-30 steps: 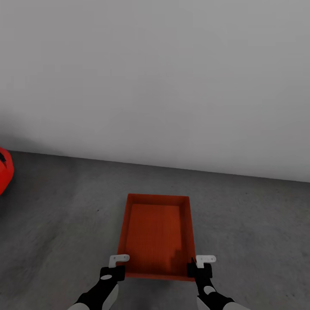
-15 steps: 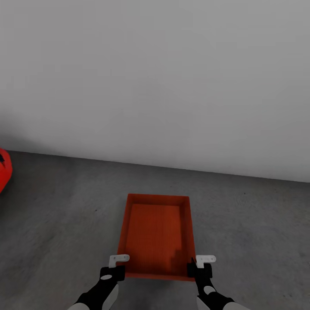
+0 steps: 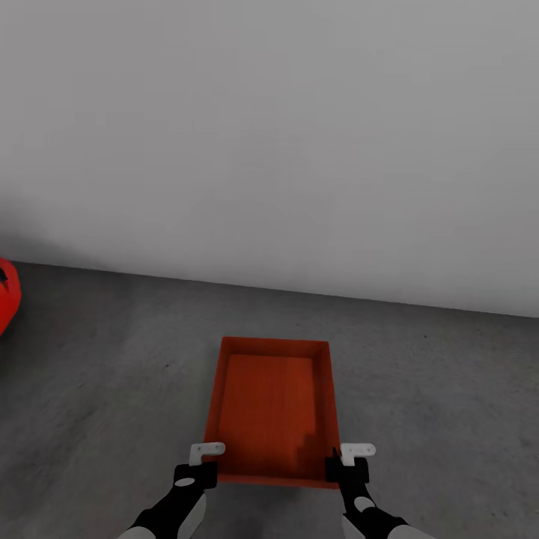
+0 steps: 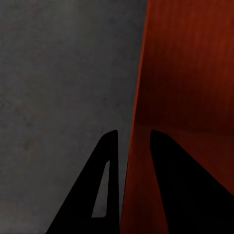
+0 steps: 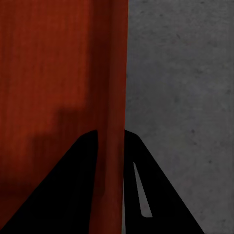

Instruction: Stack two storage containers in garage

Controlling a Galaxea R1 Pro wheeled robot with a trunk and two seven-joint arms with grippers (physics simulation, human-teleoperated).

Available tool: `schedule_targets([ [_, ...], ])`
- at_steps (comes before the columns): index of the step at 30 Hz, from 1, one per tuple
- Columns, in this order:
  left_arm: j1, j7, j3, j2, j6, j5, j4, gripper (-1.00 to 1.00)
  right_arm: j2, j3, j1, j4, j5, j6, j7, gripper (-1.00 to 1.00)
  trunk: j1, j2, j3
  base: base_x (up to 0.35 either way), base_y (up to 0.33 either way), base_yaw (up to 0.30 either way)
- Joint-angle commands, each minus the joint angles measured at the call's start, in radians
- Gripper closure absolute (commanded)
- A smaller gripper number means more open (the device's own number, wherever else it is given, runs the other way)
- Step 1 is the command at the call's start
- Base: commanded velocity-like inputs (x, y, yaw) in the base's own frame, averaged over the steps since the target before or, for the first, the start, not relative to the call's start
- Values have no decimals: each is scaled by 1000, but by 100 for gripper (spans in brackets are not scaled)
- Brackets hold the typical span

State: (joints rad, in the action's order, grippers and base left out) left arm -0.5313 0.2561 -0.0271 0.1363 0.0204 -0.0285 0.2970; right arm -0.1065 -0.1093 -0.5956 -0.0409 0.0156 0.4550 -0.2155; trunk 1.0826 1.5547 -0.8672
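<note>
Each gripper straddles a side wall of the bin [image 3: 273,408] at its near corners. The left gripper [image 4: 130,161] has one finger inside and one outside the left wall, clamped on it; the right gripper [image 5: 110,156] pinches the right wall the same way. In the head view the left gripper [image 3: 201,463] and right gripper [image 3: 352,463] sit level at the bin's near end. The bin is open and empty, lengthwise away from the robot, over the grey floor [image 3: 449,389] near a white wall [image 3: 299,150]; whether it rests on the floor or hangs just above cannot be told. A car's [image 3: 7,296] red edge shows far left. Judging by this, one bin has reached the garage; letting go, fetching the second and stacking remain.
</note>
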Motion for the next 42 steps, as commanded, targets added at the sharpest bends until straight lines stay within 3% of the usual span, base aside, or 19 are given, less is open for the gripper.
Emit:
schedule_targets([
  [1, 1, 10, 1, 0, 3, -4, -2, 100, -1, 2, -1, -2, -14, 44, -4, 100, 0, 0, -1, 0, 0, 0],
  [42, 1, 10, 1, 0, 3, -2, -2, 100, -1, 2, -1, -2, -14, 45, -4, 100, 0, 0, -1, -9, -4, 0],
])
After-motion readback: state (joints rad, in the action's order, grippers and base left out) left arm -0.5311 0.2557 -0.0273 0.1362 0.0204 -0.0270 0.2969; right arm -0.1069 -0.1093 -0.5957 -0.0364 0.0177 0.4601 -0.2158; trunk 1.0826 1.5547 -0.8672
